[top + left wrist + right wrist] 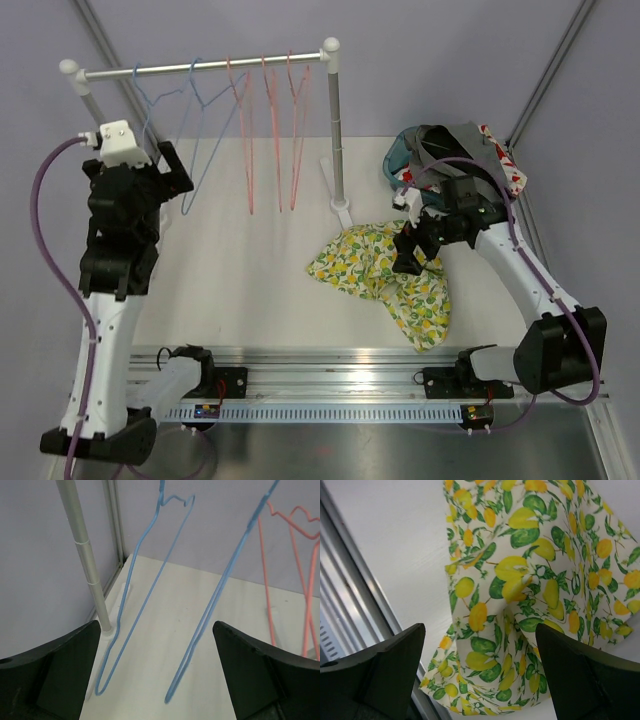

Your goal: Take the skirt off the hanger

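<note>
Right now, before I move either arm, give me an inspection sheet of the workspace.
Surface: white table.
Job's things: skirt lies crumpled on table, off hangers; five hangers on rack, all bare.
Clutter: clothes pile, right rear.
Tools: left tool open, empty, by blue hangers; right tool open, empty, over skirt.
Cables: purple cable looping at left, another at right.
Surroundings: plain walls; metal rail in front.

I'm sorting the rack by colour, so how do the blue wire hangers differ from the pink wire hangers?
The blue wire hangers hang toward the left end of the silver metal rail; the pink wire hangers hang toward its right end. There are two blue hangers but three pink ones. Both sets are thin bent wire, and all hang empty, with no garment on them.
</note>
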You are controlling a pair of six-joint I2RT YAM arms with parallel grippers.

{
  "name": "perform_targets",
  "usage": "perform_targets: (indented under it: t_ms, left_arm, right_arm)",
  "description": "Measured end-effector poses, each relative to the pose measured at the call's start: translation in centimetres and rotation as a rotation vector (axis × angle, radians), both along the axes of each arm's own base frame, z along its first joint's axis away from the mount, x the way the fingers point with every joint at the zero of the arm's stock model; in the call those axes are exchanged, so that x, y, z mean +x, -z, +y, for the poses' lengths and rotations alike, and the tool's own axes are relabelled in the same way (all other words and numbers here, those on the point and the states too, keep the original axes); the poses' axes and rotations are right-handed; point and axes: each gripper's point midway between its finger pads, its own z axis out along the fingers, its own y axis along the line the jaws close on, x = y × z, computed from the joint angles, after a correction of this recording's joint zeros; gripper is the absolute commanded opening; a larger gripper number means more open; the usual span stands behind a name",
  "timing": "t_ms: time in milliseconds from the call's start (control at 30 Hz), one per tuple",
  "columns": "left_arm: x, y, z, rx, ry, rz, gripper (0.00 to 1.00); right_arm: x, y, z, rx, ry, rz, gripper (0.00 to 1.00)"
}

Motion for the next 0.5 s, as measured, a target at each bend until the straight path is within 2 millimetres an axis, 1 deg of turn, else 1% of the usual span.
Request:
perform_targets:
  t_ms: [100, 200, 233, 333, 367, 433, 467, 500]
  left_arm:
    - [-3.0, -0.1, -0.9, -0.052, 0.058, -0.048, 0.99]
    - [-5.5, 0.7, -1.9, -0.11, 0.12, -0.084, 0.99]
    - [-6.1, 1.3, -2.4, -0.132, 0.144, -0.089, 0.99]
    - [-7.7, 3.7, -3.9, -0.198, 0.218, -0.086, 0.99]
    - [-8.1, 4.4, -4.4, -0.221, 0.245, -0.081, 0.99]
    - [-8.6, 5.4, -5.4, -0.257, 0.292, -0.07, 0.99]
    - [-8.8, 5.9, -5.9, -0.274, 0.316, -0.065, 0.99]
    - [-9.0, 6.2, -6.3, -0.287, 0.338, -0.06, 0.99]
  right_arm:
    - [0.6, 2.2, -0.4, -0.104, 0.062, -0.002, 0.99]
    - [2.0, 4.1, -1.2, -0.199, 0.142, -0.024, 0.99]
    - [2.2, 4.7, -1.3, -0.225, 0.159, -0.027, 0.99]
    - [2.7, 6.1, -1.1, -0.263, 0.181, -0.013, 0.77]
    - [2.7, 6.5, -1.0, -0.265, 0.184, -0.002, 0.51]
    - [2.7, 6.9, -0.7, -0.262, 0.184, 0.023, 0.3]
    - [2.6, 6.8, -0.6, -0.26, 0.185, 0.032, 0.09]
    - [2.8, 6.6, -0.6, -0.26, 0.18, 0.028, 0.01]
